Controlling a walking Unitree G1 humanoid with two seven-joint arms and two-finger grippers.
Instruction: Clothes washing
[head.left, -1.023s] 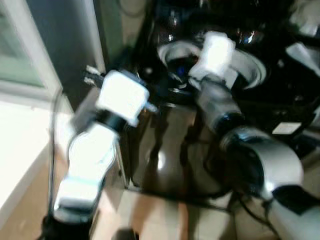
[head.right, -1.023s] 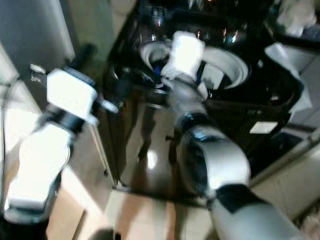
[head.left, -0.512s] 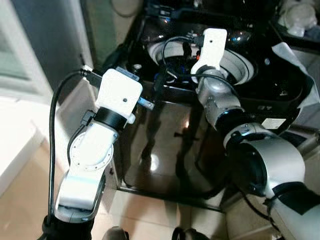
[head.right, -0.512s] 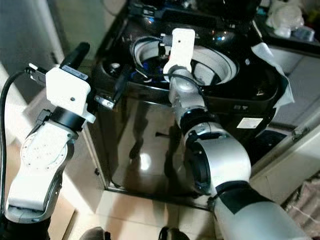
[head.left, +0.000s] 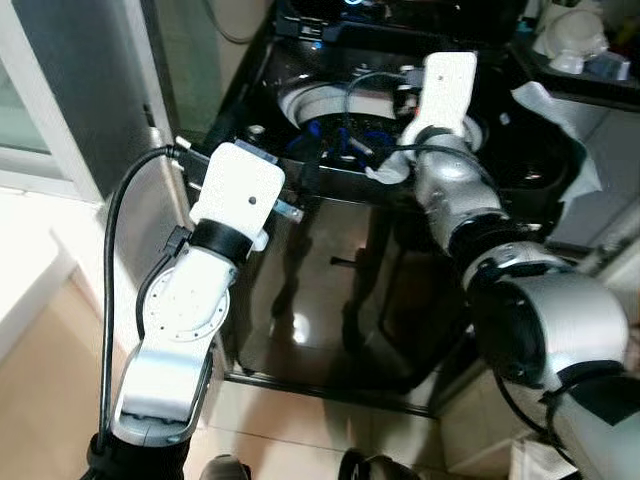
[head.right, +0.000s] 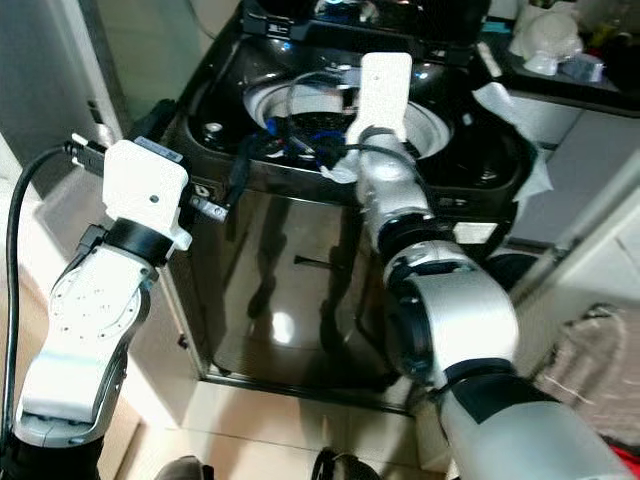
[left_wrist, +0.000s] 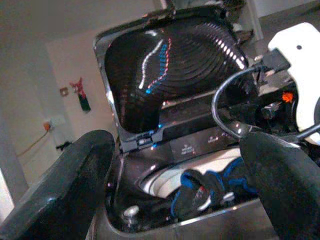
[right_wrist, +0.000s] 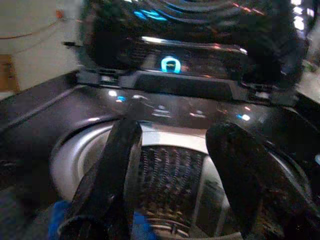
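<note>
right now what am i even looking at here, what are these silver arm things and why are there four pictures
This is a humanoid robot standing at a black top-loading washing machine, seen through its own cameras. The two wider pictures come from a stereo camera on its head, looking down. The silver arms are the robot's own.

The left gripper hovers at the washer's front left corner, fingers apart and holding nothing. The right gripper reaches over the white drum, also open and empty.

The other two pictures come from cameras on each wrist, looking along that gripper's black fingers. The left wrist view shows the raised lid and dark clothing with blue trim lying in the drum. The right wrist view shows the drum's perforated metal wall and a lit control panel.
</note>
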